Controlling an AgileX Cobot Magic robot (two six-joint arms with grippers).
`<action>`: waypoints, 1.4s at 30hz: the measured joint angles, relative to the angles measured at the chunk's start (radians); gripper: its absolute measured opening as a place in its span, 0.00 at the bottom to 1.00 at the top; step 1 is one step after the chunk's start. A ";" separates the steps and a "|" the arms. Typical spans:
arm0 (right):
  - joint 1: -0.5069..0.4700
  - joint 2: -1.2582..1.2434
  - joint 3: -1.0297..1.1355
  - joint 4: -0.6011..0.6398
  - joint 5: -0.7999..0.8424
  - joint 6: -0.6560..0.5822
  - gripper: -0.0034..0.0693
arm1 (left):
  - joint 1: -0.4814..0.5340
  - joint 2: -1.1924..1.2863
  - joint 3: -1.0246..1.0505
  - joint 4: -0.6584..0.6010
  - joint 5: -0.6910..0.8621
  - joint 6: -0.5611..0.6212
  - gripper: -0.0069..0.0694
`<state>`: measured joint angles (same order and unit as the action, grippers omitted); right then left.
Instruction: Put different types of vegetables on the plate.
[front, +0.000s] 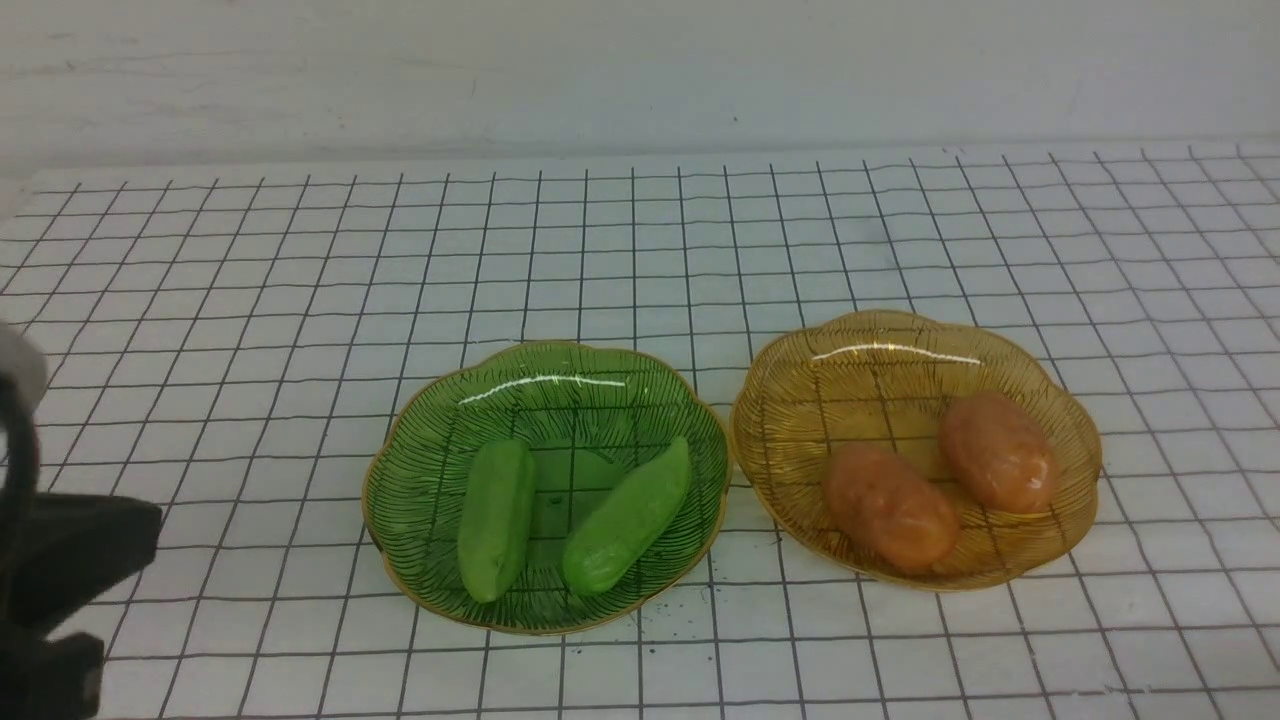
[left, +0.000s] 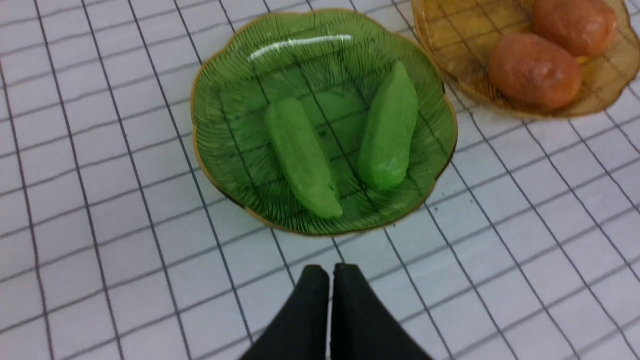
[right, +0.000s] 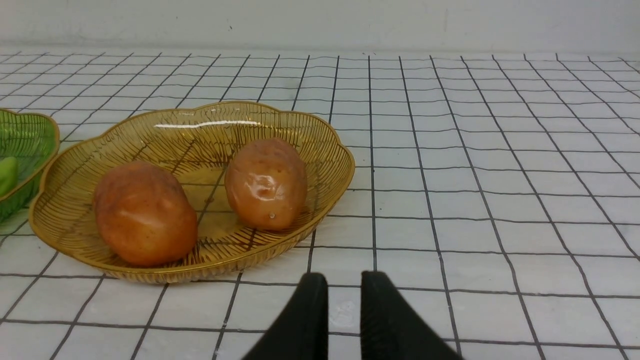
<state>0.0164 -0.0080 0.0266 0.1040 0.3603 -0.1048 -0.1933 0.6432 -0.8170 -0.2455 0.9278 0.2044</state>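
Two grippers nearest, both without a load: left gripper (left: 330, 272) closed, with nothing pinched; right gripper (right: 345, 280) slightly parted, with nothing between the fingertips.

Next out, inside the green plate (front: 425, 540): left cucumber (front: 497, 520) and right cucumber (front: 628, 520), side by side with a gap between. Farther right, inside the amber plate (front: 790, 400): near potato (front: 892, 505) and, just beyond, far potato (front: 998, 450), touching or nearly so; impossible to tell which.

Judged by this layout, probably finished: sorted by type, with no vegetable in sight left to place. At most, to do: withdraw or park both arms.

As for edges, very close together at the facing rims of both plates; contact uncertain. Best to avoid dipping there, for fear of nudging both. More room for moving over the table (front: 300, 500) on the outer sides and in front of the plates. Farthest off, behind the grid: pale wall (front: 600, 80), well apart from both rims.
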 joint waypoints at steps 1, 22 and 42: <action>0.000 0.000 0.000 0.000 0.000 0.000 0.17 | 0.000 -0.078 0.093 -0.014 -0.123 0.006 0.08; 0.000 0.000 -0.001 0.000 0.003 0.000 0.17 | 0.000 -0.299 0.502 -0.059 -0.667 0.010 0.08; 0.000 0.000 -0.001 -0.001 0.005 0.000 0.17 | 0.144 -0.652 0.828 0.173 -0.612 -0.110 0.08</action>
<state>0.0164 -0.0080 0.0258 0.1029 0.3649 -0.1048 -0.0496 -0.0084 0.0112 -0.0728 0.3162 0.0941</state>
